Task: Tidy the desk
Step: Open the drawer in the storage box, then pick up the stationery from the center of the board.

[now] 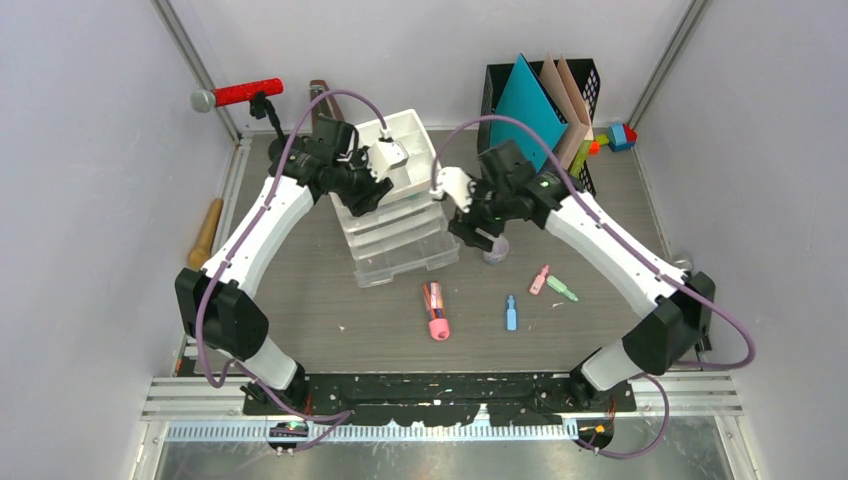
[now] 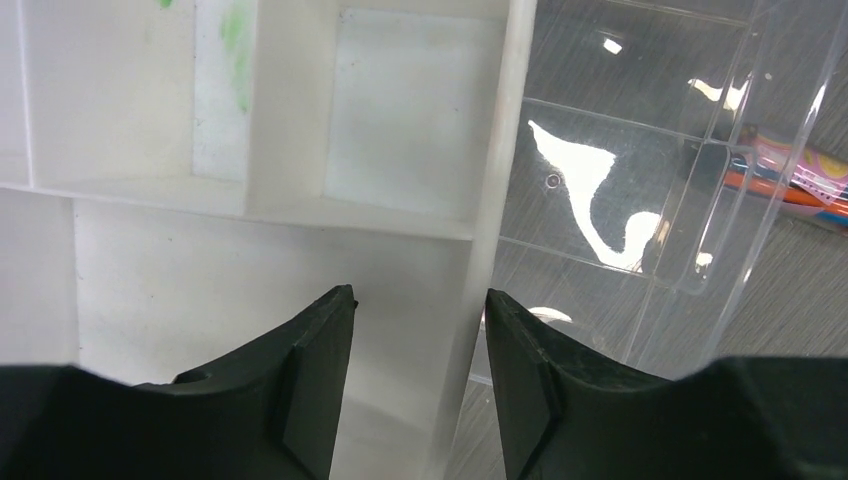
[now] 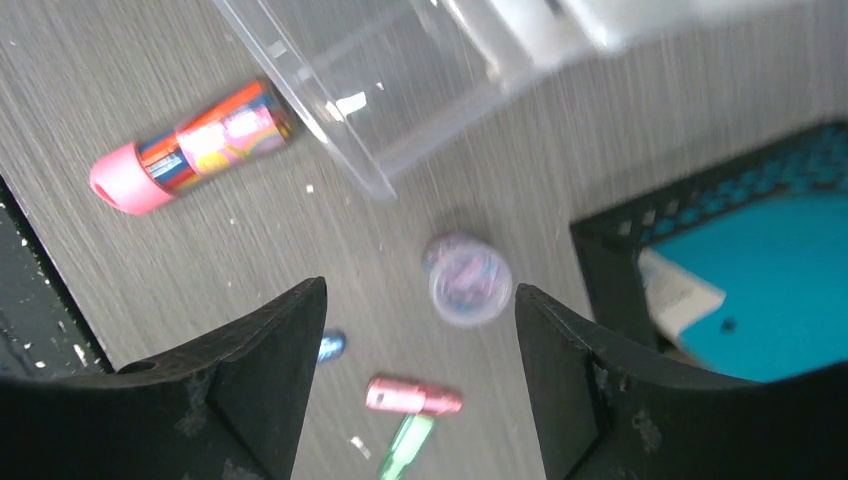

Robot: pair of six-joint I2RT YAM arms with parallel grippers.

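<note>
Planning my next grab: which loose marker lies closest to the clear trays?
The blue marker, to the front right of the clear trays; the small pink marker and green marker lie farther right.

The grey-brown wood-grain tabletop (image 1: 330, 310) carries a stack of clear plastic trays (image 1: 405, 258) at its middle. In front lie a pink-capped multicoloured tube (image 1: 436, 310), a small blue marker (image 1: 511, 313), a pink marker (image 1: 540, 279) and a green marker (image 1: 562, 289). A small round clear jar (image 1: 495, 252) sits beside the stack, a black mesh file holder (image 1: 500, 85) stands at the back right, and a wooden handle (image 1: 206, 232) lies at the left edge.
</note>
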